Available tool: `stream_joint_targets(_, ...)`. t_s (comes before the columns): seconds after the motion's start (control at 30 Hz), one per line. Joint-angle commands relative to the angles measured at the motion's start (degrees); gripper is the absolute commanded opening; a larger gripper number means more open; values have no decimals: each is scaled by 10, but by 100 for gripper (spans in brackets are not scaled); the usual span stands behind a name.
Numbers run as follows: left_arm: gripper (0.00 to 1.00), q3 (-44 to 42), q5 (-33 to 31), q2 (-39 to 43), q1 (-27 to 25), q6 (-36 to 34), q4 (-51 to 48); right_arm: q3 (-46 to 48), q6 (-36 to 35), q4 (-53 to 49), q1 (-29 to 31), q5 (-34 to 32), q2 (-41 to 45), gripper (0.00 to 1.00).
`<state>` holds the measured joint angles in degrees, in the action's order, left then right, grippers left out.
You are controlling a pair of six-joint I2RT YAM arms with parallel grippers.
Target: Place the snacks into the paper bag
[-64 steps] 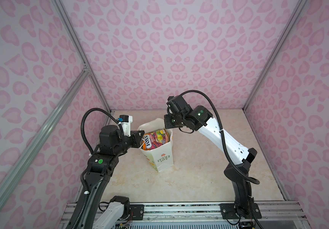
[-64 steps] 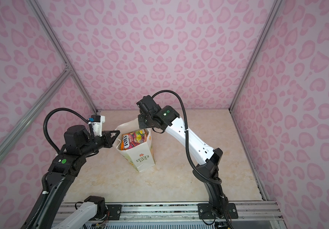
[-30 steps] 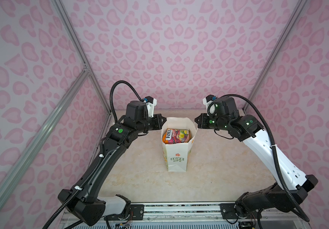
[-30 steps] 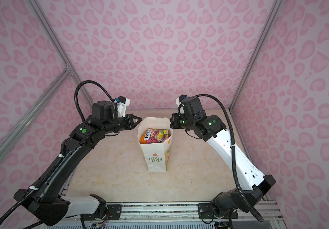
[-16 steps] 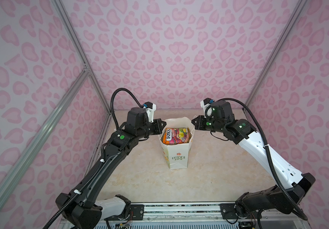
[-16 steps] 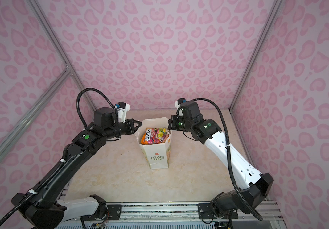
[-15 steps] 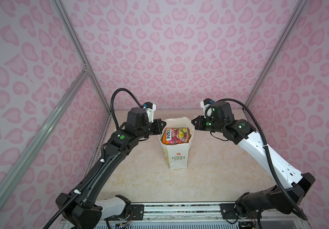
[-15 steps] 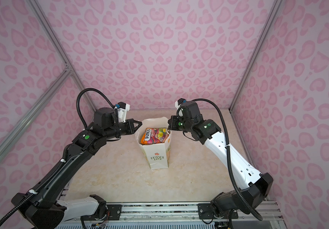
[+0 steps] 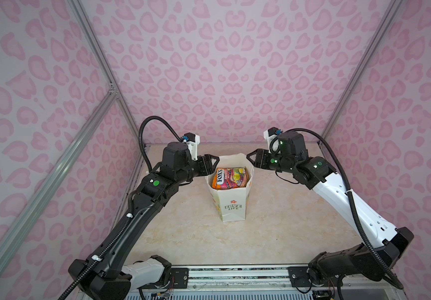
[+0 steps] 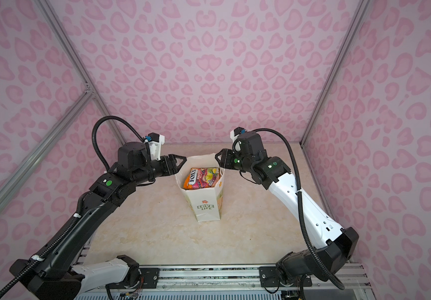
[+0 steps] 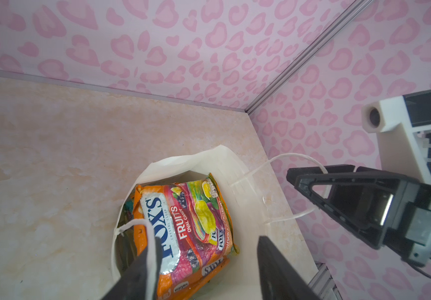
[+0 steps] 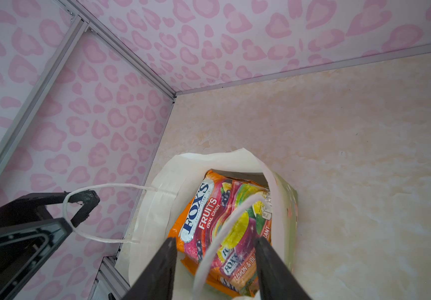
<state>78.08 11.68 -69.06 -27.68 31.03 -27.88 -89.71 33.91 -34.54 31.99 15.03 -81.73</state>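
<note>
snacks (image 9: 231, 178) in paper bag (image 9: 232, 211), handles (image 12: 224, 228) across fingers (image 12: 163, 267)

bag: white paper carrier bag (image 9: 231, 207) mid-table on beige marbled tabletop (image 9: 287, 220) | in bag, topmost: glossy orange FOX'S candy pouch (image 9: 231, 178) | left gripper (image 9: 215, 163) just left of rim | right gripper (image 9: 250, 159) just right

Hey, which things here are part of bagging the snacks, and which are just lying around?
Part of the job: paper bag; snacks inside it; left gripper and right gripper, both open beside it.
Just there: table; pink patterned walls. Nothing loose lies about.
</note>
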Motion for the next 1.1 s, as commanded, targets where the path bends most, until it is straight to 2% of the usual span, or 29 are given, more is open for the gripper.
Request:
stream_joint_targets(0.0,97,-4,-13,13,1,-17,-9,-4,3,8,0,-1,1,61)
stream_joint_targets(0.17,97,-7,-12,37,3,-27,-31,-5,-4,7,1,-10,12,74)
stream_joint_targets(0.33,97,-30,14,72,14,-34,-53,-2,-13,6,0,-21,29,96)
stream_joint_targets(0.5,97,-33,37,122,36,-33,-85,7,-28,-7,0,-56,60,98)
stream_joint_targets(0.6,97,-38,32,156,52,-28,-101,15,-37,-26,-1,-102,90,98)
stream_joint_targets(0.67,97,-44,-13,177,56,-29,-116,25,-46,-33,-3,-134,115,98)
stream_joint_targets(0.87,97,-113,-252,242,58,-6,-133,71,-56,-56,-41,-214,174,98)
stream_joint_targets(1.0,96,-222,-348,277,58,-12,-54,139,-51,-33,-70,-333,208,98)
stream_joint_targets(1.07,96,-286,-411,283,59,-24,12,190,-55,11,-91,-366,223,98)
